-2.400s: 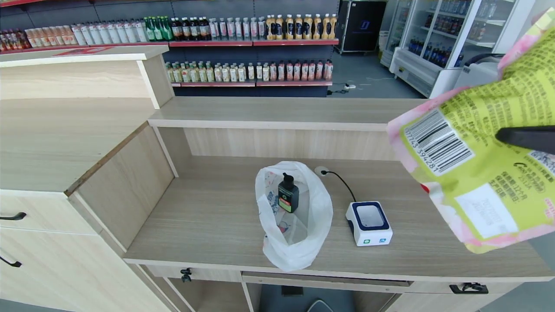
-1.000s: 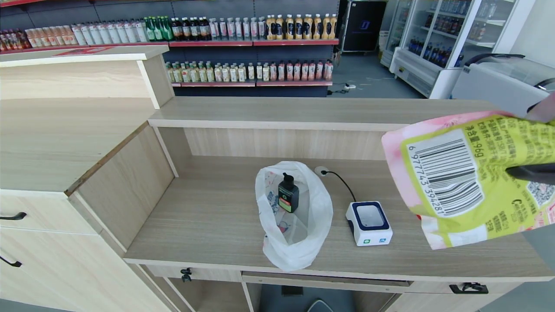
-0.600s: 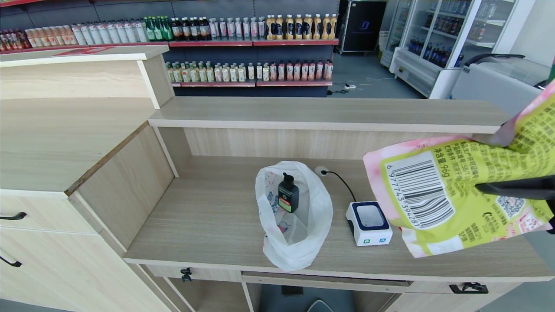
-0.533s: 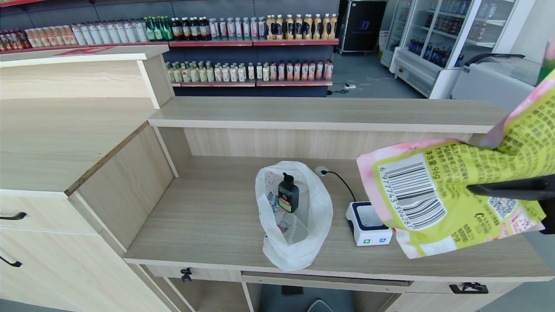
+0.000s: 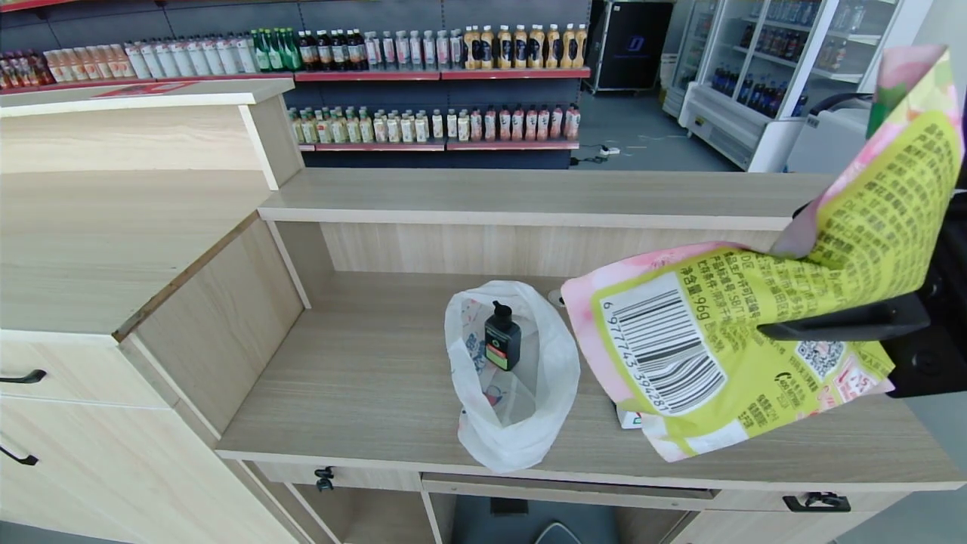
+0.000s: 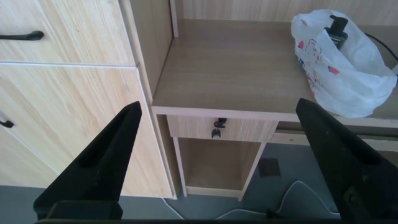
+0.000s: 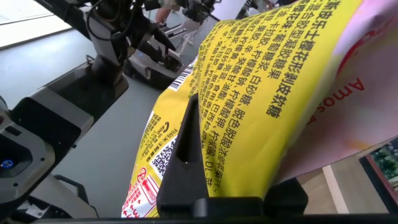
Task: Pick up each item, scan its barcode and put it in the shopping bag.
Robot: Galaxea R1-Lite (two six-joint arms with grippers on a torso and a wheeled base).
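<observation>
Snack pouch (image 5: 702,355) is pinched by right gripper (image 5: 831,332), held tilted just right of shopping bag (image 5: 555,378), barcode upward. Left gripper (image 6: 217,162) is spread wide, well apart from the bag.

The surface (image 5: 363,378) is a light wood-grain counter with a side panel along its left edge and a raised ledge (image 5: 529,196) running along its back edge. A white plastic shopping bag (image 5: 555,370) sits near the middle, its mouth open upward and its lower end reaching the front edge. Just right of it, near the front edge, stands a white scanner (image 5: 627,415), mostly hidden.
</observation>
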